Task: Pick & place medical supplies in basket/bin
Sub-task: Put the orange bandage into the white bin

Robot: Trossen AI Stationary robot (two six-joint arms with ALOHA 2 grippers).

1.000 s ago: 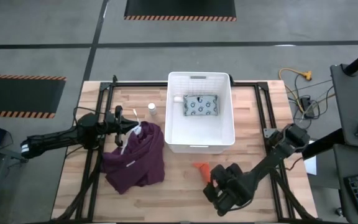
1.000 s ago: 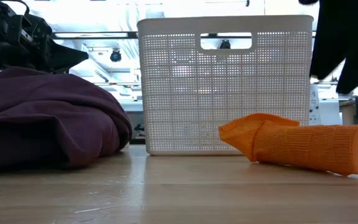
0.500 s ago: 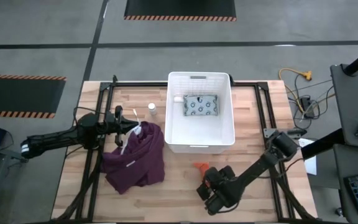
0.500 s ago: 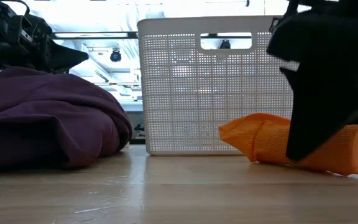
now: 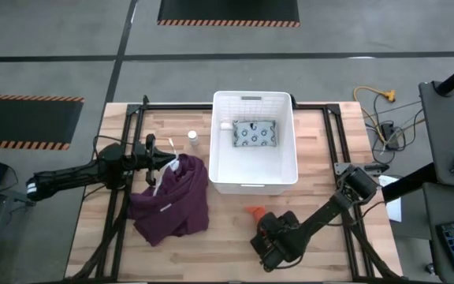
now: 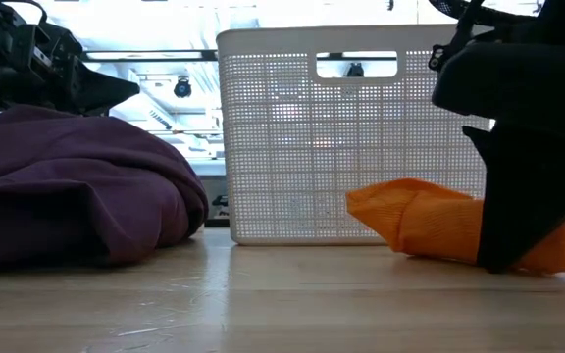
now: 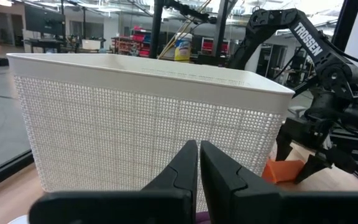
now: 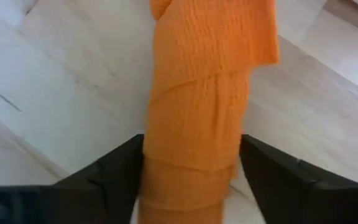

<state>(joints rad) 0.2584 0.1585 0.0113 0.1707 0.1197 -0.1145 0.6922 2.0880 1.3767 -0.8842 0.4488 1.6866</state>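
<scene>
The orange tube-like bandage roll (image 8: 197,112) lies on its side on the table near the front (image 5: 254,211), its loose flap toward the basket (image 6: 430,227). My right gripper (image 8: 192,180) is open and low over the roll's end, one finger on each side. The white slatted basket (image 5: 254,99) holds the grey dotted packet (image 5: 254,133) and one tiny white bottle (image 5: 225,125). The other white bottle (image 5: 192,136) stands on the table left of the basket. My left gripper (image 7: 198,163) is shut and hovers by the maroon garment (image 5: 170,197). My right gripper comes at the roll's end (image 8: 191,186) slanting down from the table's near side, its fingers (image 8: 120,168) lying along the roll's two sides. Whether the fingers touch the roll, I cannot tell. The roll lies flat on the table.
The maroon garment (image 6: 77,186) is heaped on the table's left half, beside the basket's left wall. Black frame rails (image 5: 124,158) run along both sides of the table. Bare wood lies between the garment and the roll.
My right gripper has moved a little toward the table's left and come down over the orange roll, so that its fingers now stand on both sides of the roll's end. The roll has stayed where it was.
</scene>
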